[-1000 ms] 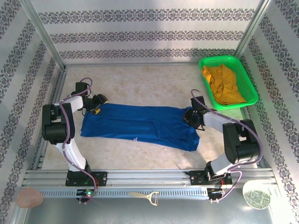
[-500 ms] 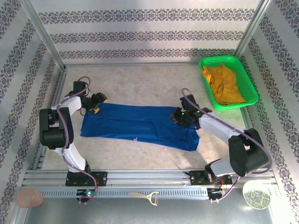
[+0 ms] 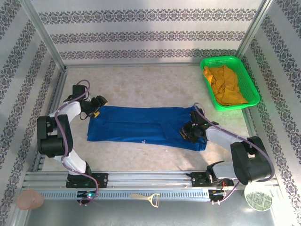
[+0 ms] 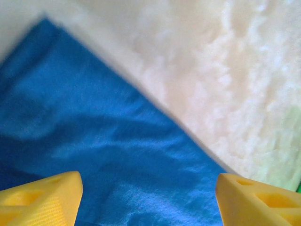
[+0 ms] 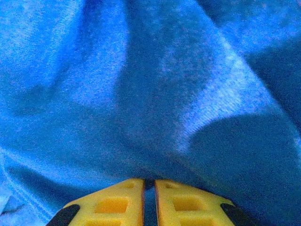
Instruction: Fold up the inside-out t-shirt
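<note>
Shirt [image 3: 141,126] has slid toward 3 o'clock, dragged by right gripper [image 3: 185,134] clenched on its hem; left gripper [image 3: 97,109] gapes empty at 9 o'clock: likely straightening before folding.

From above, the light is bright, even and diffuse, leaving only short soft shadows beside the arms [image 3: 63,127] on the pale surface [image 3: 141,84], and the picture is slightly soft. In the left wrist view the surface glares almost white, the edge of the t-shirt [image 4: 94,155] is smeared and the left fingers [image 4: 42,200] are out of focus. In the right wrist view the cloth is fuzzy, with a dark shadow at lower right, while the right fingers [image 5: 113,205] look sharper.
</note>
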Available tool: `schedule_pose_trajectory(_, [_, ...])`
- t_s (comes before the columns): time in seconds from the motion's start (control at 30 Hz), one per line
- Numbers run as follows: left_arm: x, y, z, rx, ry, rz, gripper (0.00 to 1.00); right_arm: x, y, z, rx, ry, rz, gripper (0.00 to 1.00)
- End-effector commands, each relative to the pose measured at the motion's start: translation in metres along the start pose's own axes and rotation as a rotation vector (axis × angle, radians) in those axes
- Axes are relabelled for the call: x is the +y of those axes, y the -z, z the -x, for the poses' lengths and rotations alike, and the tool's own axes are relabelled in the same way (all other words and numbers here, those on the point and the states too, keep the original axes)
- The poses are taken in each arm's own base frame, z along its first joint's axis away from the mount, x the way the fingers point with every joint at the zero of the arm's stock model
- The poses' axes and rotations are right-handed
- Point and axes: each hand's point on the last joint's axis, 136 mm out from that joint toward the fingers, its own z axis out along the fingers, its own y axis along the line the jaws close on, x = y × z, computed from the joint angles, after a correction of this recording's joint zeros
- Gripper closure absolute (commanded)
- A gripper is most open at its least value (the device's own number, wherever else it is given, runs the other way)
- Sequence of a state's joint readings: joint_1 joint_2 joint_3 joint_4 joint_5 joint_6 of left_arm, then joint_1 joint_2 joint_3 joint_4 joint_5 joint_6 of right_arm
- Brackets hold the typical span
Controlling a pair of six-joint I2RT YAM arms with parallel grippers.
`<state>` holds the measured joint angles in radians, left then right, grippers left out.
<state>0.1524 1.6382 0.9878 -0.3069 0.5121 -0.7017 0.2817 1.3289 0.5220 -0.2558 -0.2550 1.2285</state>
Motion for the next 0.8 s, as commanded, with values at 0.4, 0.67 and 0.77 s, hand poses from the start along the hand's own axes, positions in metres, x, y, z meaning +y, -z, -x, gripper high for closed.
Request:
schedule_pose_trajectory(0.4, [0.031, -0.016, -0.015, 0.026, 0.027, 0.064, 0.24, -0.002, 0.015, 0.015, -0.033, 0.029, -0.066, 0.81])
schedule_pose_trajectory(0.67, [0.038, -0.025, -0.007, 0.031, -0.015, 0.096, 0.23, 0.034, 0.037, 0.029, -0.070, 0.071, 0.022, 0.80])
schedule_pose_trajectory(0.77, [0.007, -0.007, 0.013, -0.015, -0.058, 0.047, 0.23, 0.053, 0.064, 0.053, -0.159, 0.147, 0.040, 0.77])
